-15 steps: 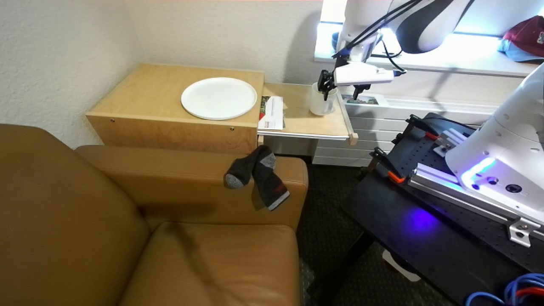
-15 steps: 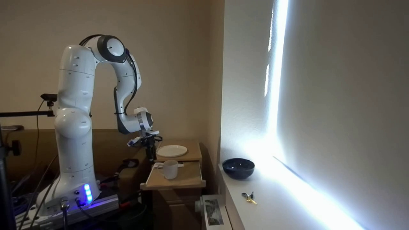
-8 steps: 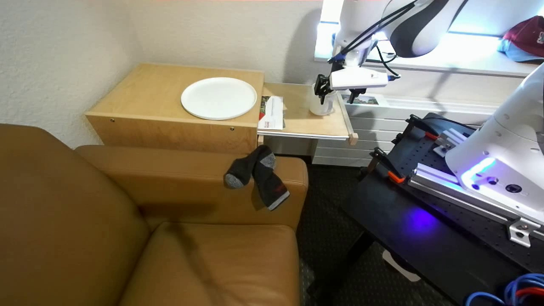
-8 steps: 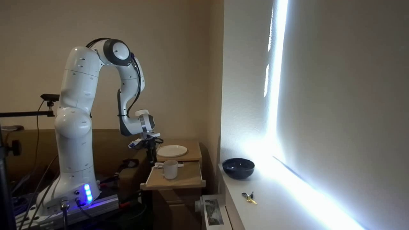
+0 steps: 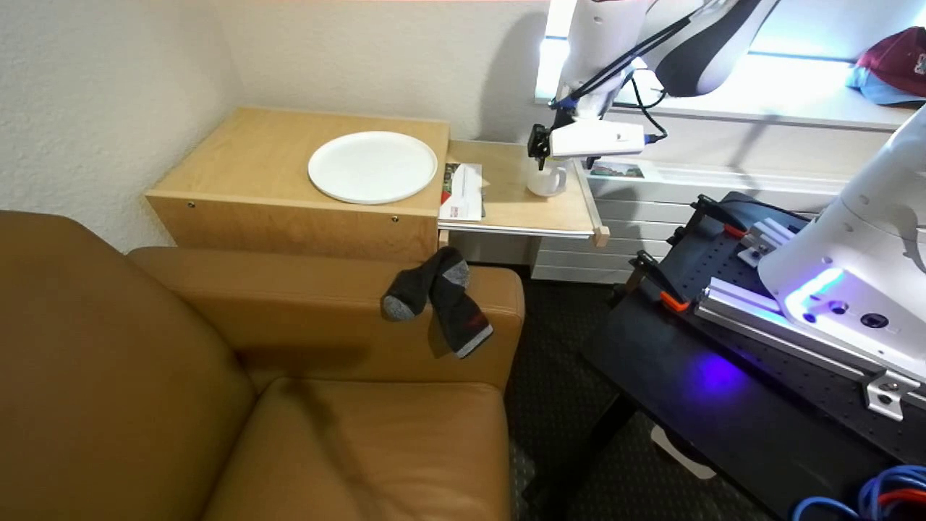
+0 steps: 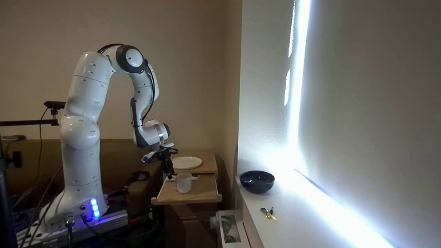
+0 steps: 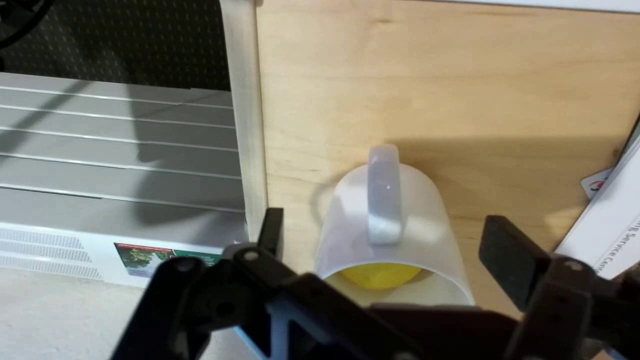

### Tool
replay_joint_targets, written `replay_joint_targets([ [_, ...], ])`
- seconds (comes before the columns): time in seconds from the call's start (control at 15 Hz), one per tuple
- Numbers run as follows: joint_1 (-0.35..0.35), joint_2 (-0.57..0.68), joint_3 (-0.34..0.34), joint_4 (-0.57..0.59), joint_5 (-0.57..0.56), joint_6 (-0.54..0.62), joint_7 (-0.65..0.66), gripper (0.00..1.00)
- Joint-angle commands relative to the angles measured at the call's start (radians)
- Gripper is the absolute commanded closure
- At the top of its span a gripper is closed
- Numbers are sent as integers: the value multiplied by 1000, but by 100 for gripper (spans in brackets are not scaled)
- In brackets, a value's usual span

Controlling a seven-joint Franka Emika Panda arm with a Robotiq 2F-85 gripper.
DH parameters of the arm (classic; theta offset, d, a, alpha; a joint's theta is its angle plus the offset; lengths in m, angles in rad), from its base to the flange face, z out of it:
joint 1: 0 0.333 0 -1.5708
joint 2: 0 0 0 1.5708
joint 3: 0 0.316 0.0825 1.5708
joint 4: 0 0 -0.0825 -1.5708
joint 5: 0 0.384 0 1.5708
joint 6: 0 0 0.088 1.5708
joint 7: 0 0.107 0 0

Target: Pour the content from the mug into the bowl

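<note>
One black two-fingered gripper [image 7: 384, 232] stands with its fingers [image 7: 272, 227] spread wide, at nine and three o'clock in the wrist view. Between them in that view is one small white ceramic mug [image 7: 425, 225], apart from both. Its outside is smooth and plain; one loop handle [image 7: 384, 195] points to twelve o'clock, the mouth to six. Inside shows one bright yellow, rounded thing [image 7: 380, 275], partly hidden by the mug's wall; whether more lie under it cannot be told. The mug stands upright on one pale wooden pull-out shelf [image 7: 450, 90]. In an exterior view the gripper hangs at ten o'clock from it, just beside the rim.

In an exterior view one round, glossy dark blue bowl [image 6: 257, 187] sits at three o'clock from the mug, well apart, on a white windowsill [image 6: 296, 220]. One bunch of metal keys [image 6: 269, 215], too small to count singly, lies between five and six o'clock from the bowl.

At nine o'clock from the mug in an exterior view lie at least two printed papers [image 5: 469, 194], on the same shelf; farther out that way, one flat round white plate [image 5: 372, 167] rests on one wooden cabinet [image 5: 253, 159]. Between seven and eight o'clock, dark grey socks [image 5: 452, 304], number unclear, hang over one armrest of a brown leather sofa [image 5: 383, 449].
</note>
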Motion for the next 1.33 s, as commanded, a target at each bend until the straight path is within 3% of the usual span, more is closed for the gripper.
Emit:
replay_joint_targets([
  [0.0,11,105,-23,62,-56,-18,54,0],
  [0.2,19,162,-38,101,-78,-26,93,0],
  [0.27,3,114,-21,60,-44,-6,55,0],
  [0.93,13,153,-42,107,-121,1,150,0],
  [1.2,-1,158,-26,104,-87,4,118,0],
  [1.27,-1,158,-26,104,-86,5,118,25],
])
